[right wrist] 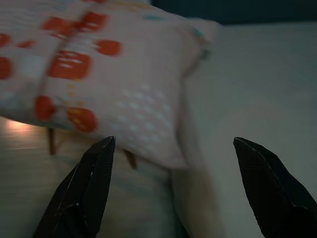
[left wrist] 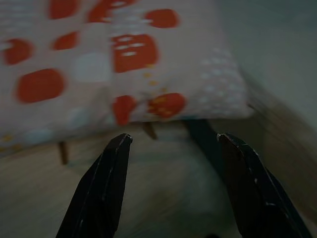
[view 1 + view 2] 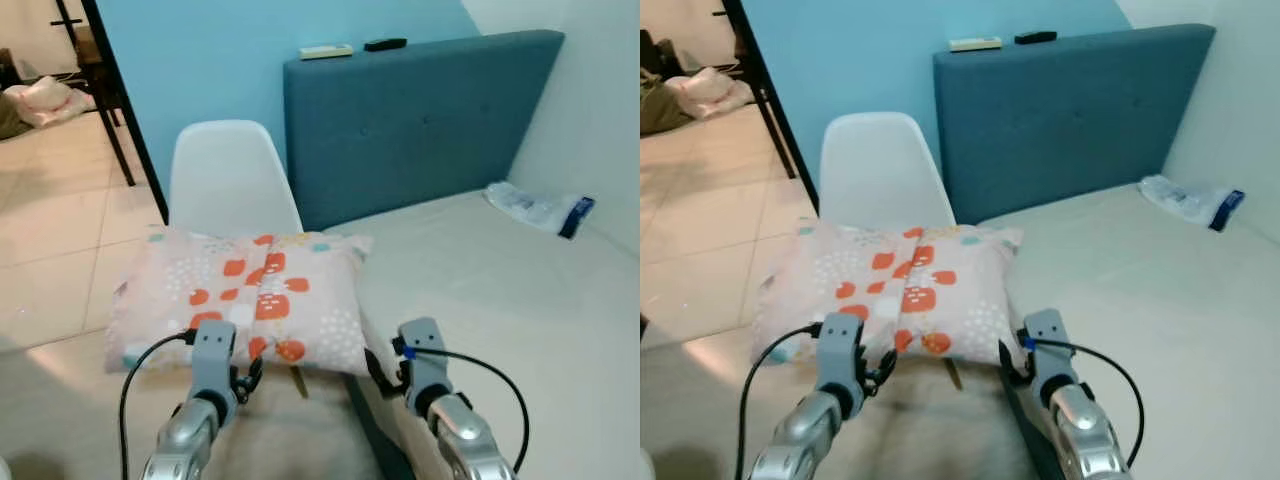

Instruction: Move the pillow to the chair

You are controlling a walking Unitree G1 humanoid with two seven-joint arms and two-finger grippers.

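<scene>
Pillow (image 3: 245,300) flat on chair (image 3: 228,175), long axis left-right.

Pale pink pillow (image 3: 245,300) — orange-red blocks, white dots, teal flecks. White chair (image 3: 228,178) at its twelve o'clock. Teal-blue headboard (image 3: 420,120) at two o'clock — cream mattress (image 3: 520,300); sky-blue wall (image 3: 220,50); beige floor tiles (image 3: 50,220).

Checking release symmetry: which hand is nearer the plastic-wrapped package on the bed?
Right. The right hand sits at the pink orange-patterned pillow's bed-side corner, the clear plastic-wrapped package far beyond it. The left hand is across the pillow, farther away.
</scene>
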